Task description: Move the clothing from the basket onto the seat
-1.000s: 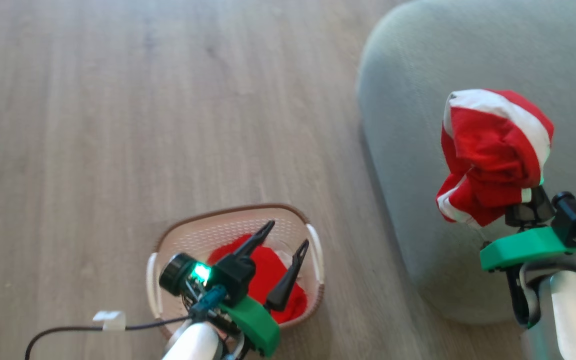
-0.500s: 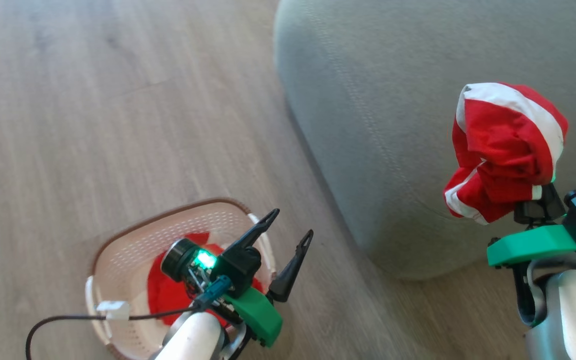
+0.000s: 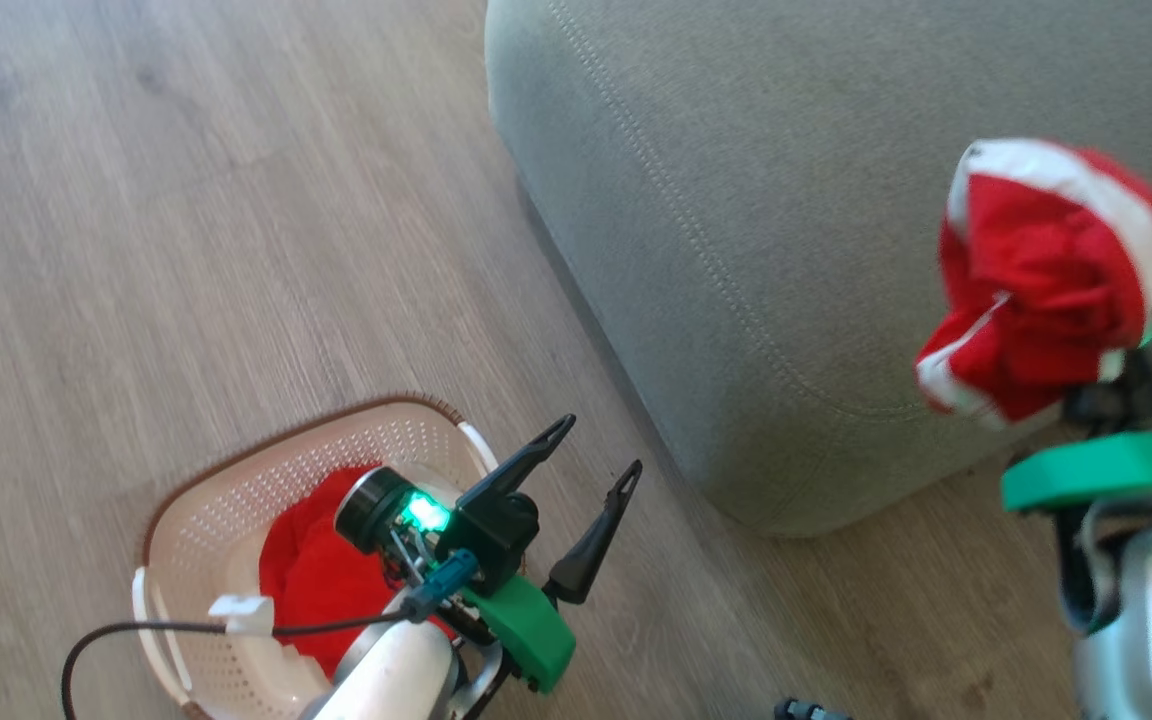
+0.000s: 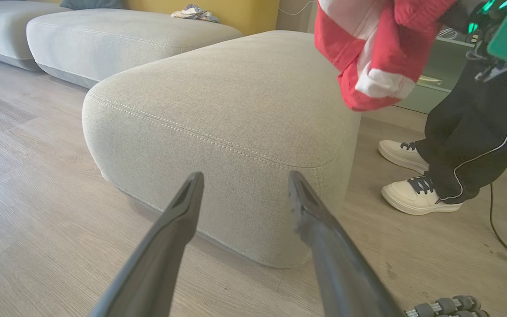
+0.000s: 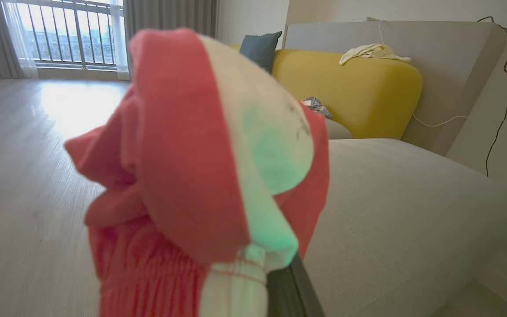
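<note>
Head view: nearest the camera, the left gripper (image 3: 601, 445) is seen with its two dark fingers spread wide and nothing between them, held above the right side of the basket (image 3: 226, 510). One piece of the clothing (image 3: 311, 580) is left lying in the basket, which stands on the wooden floor (image 3: 186, 250) just beside the seat (image 3: 786, 200).

Further out, the right gripper (image 3: 1101, 395) is kept pressed together on a second red-and-white garment (image 3: 1046, 280), which is bunched over its fingers and carried in the air near the seat's near corner, not yet laid down. In the right wrist view the fingers are almost wholly hidden by that cloth.

Over the last second the whole head picture has been swung: the basket is now found lower and to the left, and the seat is brought toward the middle. This is judged to be a turn of the robot toward the seat, not a move of either thing. Neither gripper's hold has been altered. The carry is thus judged well advanced, with the release over the cushion still to be done and the basket's last garment still to be fetched.

Beyond the seat, in the left wrist view, a person's white shoes (image 4: 414, 196) are seen on the floor.
</note>
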Available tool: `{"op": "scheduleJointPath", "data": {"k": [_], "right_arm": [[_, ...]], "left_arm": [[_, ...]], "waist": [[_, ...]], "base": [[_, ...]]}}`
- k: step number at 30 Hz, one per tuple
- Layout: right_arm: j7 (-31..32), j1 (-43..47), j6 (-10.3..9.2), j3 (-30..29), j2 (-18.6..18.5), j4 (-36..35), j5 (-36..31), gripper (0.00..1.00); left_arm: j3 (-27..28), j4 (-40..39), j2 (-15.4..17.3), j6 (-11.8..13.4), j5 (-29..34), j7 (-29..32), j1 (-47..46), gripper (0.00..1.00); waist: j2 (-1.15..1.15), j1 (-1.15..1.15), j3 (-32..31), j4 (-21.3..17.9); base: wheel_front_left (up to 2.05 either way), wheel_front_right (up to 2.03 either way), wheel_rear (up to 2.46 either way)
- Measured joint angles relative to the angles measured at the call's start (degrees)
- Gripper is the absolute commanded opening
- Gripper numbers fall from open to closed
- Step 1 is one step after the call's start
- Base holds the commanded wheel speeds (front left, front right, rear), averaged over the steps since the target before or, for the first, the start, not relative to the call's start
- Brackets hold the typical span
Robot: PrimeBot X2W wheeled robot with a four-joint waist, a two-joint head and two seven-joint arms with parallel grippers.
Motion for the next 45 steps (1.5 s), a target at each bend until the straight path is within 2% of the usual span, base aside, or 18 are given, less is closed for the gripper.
{"op": "scheduleJointPath", "data": {"k": [8,14,17,20,25,35,41,45], "right_arm": [[0.0,-7.5,0.00,-4.0,-1.6,-2.4,0.1,0.00],[0.0,-18.3,0.00,-9.9,-6.1,1.1,4.4,0.00],[0.0,-23.8,0.00,-11.9,-10.0,4.0,5.7,0.00],[-0.2,-28.9,0.00,-13.4,-13.0,10.0,8.6,0.00],[-0.2,-37.0,0.00,-13.7,-17.8,24.1,13.3,0.00],[0.0,-49.8,0.00,-6.9,-25.4,42.6,19.3,0.00],[4.7,-54.6,0.00,-4.3,-30.1,52.1,21.0,0.00],[6.7,-56.9,0.00,-4.5,-32.2,57.9,21.0,0.00]], "left_arm": [[-0.1,0.1,0.0,-0.5,1.8,0.0,-1.9,1.00],[-0.3,0.1,1.2,-1.0,2.9,0.0,-5.0,1.00],[-0.9,0.2,2.0,-1.4,3.7,0.0,-6.1,1.00],[-1.8,0.0,2.9,-1.5,4.2,0.0,-7.5,1.00],[-1.9,-0.7,4.3,-1.5,4.6,0.0,-10.3,1.00],[-2.8,-1.9,4.7,-1.5,4.7,0.0,-13.0,1.00],[-4.2,-2.3,4.3,-1.5,4.7,0.0,-14.3,1.00],[-4.1,-2.6,4.0,-1.4,4.6,0.0,-14.5,1.00]], "waist": [[0.00,0.00,3.8,1.6],[0.00,0.01,9.2,3.1],[0.00,0.01,11.9,4.1],[0.00,0.01,14.7,5.1],[0.00,0.02,19.6,6.7],[0.00,0.01,26.5,10.9],[0.00,0.00,28.6,14.1],[0.00,0.00,29.8,16.0]], "base": [[0.00,0.00,0.00],[0.00,0.00,0.00],[0.00,0.00,0.00],[0.00,0.00,0.00],[0.00,0.00,0.00],[0.00,0.00,0.00],[0.00,0.00,0.00],[0.00,0.00,0.00]]}}
